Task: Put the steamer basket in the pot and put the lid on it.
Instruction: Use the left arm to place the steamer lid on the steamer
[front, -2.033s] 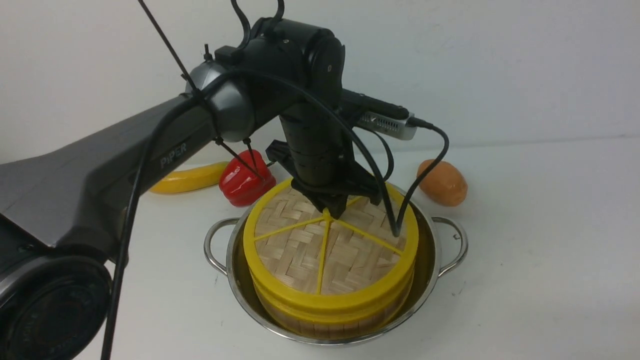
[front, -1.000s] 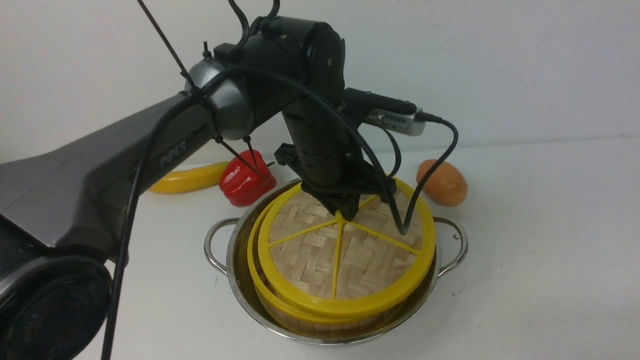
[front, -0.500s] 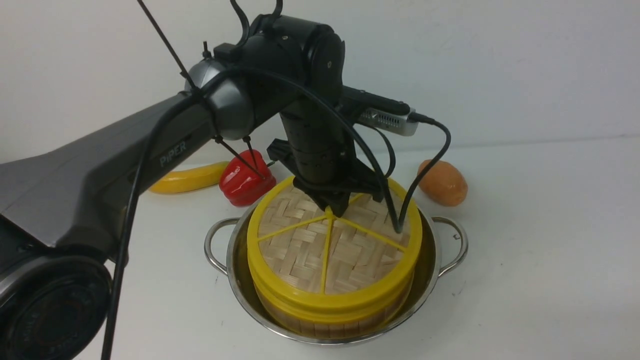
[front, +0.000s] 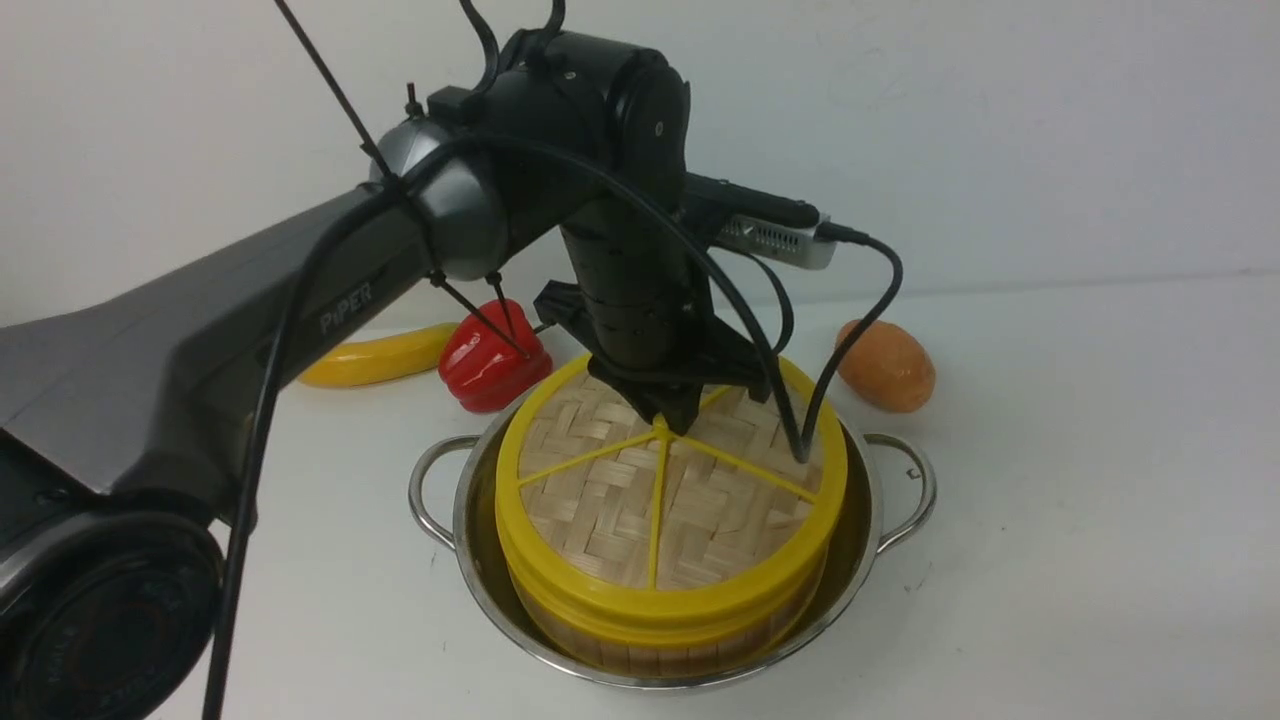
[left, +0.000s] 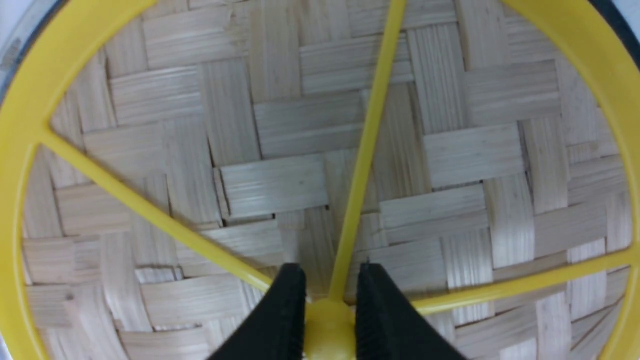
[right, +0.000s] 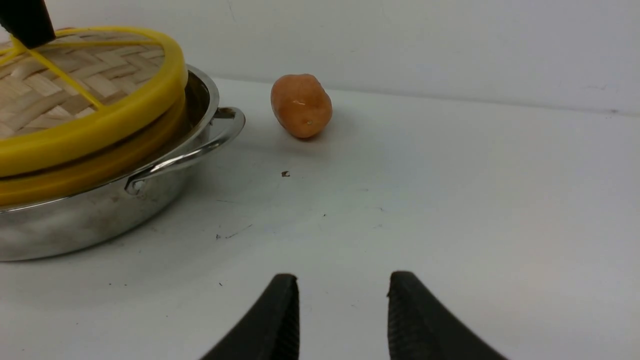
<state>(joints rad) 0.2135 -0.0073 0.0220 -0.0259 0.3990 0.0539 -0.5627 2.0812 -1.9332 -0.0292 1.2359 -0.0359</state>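
Observation:
The steamer basket (front: 640, 630) sits inside the steel pot (front: 880, 500) at the table's middle. The woven lid (front: 620, 500) with yellow rim and spokes lies on top of the basket. My left gripper (front: 668, 418) points down over the lid's centre and is shut on the yellow knob (left: 327, 325); its two black fingers (left: 282, 310) flank the knob. The lid fills the left wrist view (left: 280, 175). My right gripper (right: 342, 285) is open and empty, low over the bare table, to the right of the pot (right: 100, 210). The basket's contents are hidden.
An orange potato-like thing (front: 885, 365) lies behind the pot on the right, also in the right wrist view (right: 301, 105). A red pepper (front: 490, 360) and a yellow banana (front: 375, 360) lie behind the pot on the left. A white wall stands behind.
The lid was shifted right and tilted off the basket one second ago. My left gripper has moved it back left, and it now sits centred on the basket.

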